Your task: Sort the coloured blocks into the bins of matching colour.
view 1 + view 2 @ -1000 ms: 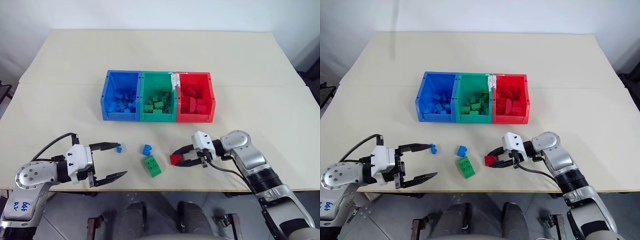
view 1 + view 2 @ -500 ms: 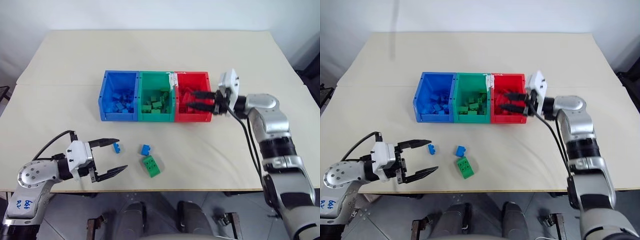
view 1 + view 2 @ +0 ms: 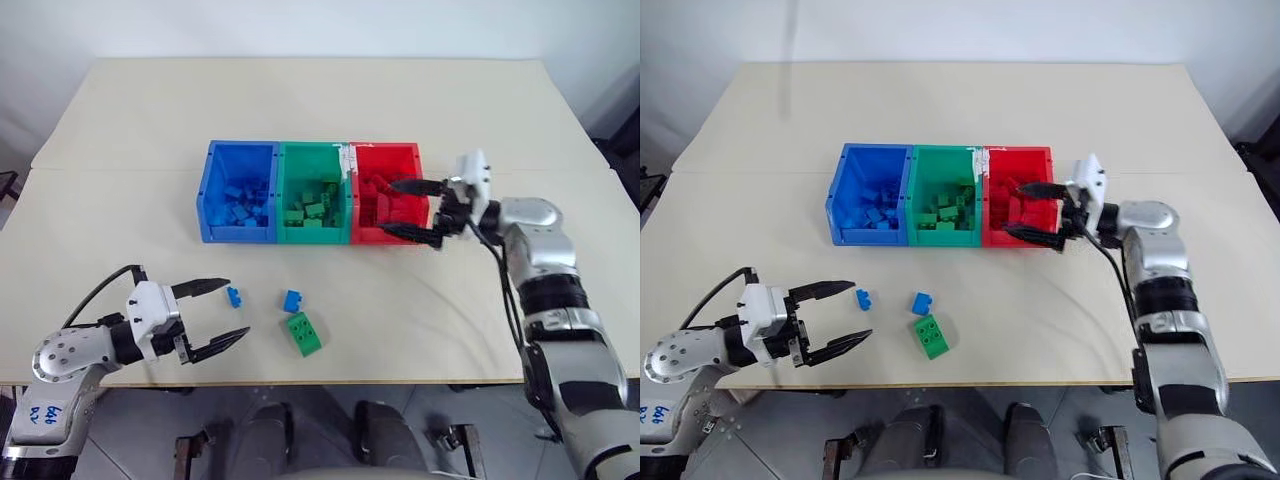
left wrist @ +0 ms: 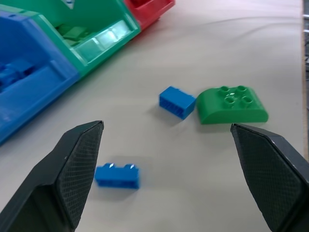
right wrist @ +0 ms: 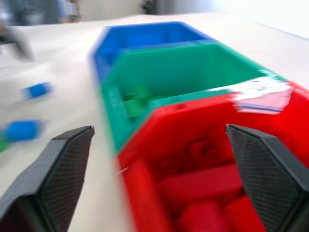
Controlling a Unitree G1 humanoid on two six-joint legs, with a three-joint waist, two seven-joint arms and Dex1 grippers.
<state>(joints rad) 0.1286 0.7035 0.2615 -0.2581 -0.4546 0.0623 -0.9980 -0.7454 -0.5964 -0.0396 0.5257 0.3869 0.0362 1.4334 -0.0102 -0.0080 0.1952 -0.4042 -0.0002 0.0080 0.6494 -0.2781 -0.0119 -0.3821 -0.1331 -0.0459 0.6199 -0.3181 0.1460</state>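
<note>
Three joined bins stand mid-table: blue bin (image 3: pixel 237 232), green bin (image 3: pixel 315 236), red bin (image 3: pixel 384 148), each holding several bricks of its own colour. My right gripper (image 3: pixel 388 208) is open and level over the red bin's right end, with nothing between its fingers. Near the front edge lie a small blue block (image 3: pixel 233 296), a second blue block (image 3: pixel 292 300) and a larger green block (image 3: pixel 304 332). My left gripper (image 3: pixel 238 307) is open just left of them, the small blue block (image 4: pixel 117 175) close to one fingertip, untouched.
The beige table (image 3: pixel 300 100) stretches wide behind and beside the bins, with a seam running across at the bins' back. The loose blocks sit close to the table's front edge. A black cable hangs along each forearm.
My right gripper carried a red block up from the front of the table to the red bin and opened; the block is out of its fingers. The left gripper stayed open, barely moving.
</note>
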